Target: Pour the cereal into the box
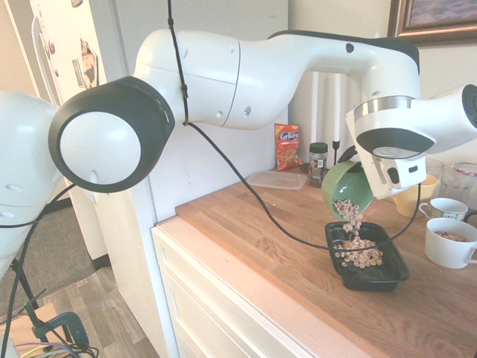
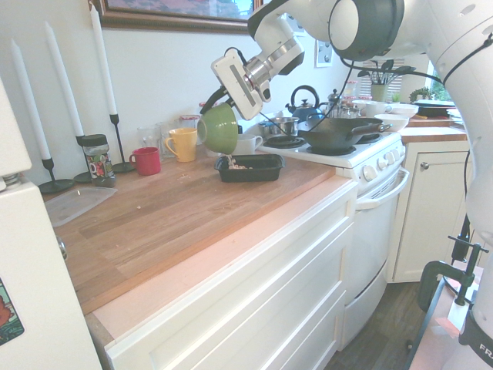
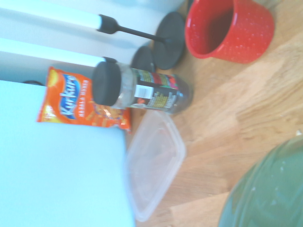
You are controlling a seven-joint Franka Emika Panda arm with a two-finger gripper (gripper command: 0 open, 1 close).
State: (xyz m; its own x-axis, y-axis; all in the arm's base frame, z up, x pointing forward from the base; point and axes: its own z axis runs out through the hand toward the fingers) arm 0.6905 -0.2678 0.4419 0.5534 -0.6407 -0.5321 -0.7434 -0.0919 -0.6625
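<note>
The green bowl [image 1: 345, 188] is clamped by the gripper [image 1: 356, 165] and tipped right over the box [image 1: 369, 274]. Cereal [image 1: 349, 215] is seen spilling from the bowl's mouth, with a pile already landed inside the box, just below the tool. Counted: one bowl, one black box, three white candles [image 2: 63, 71], one red mug [image 2: 145, 160], one yellow mug [image 2: 182, 143], one spice jar [image 3: 142, 89], one snack bag [image 1: 288, 145], one clear container [image 3: 152, 163]. Everything is set on a wooden countertop [image 2: 185, 208] in a kitchen, next to a white stove [image 2: 362, 154].
</note>
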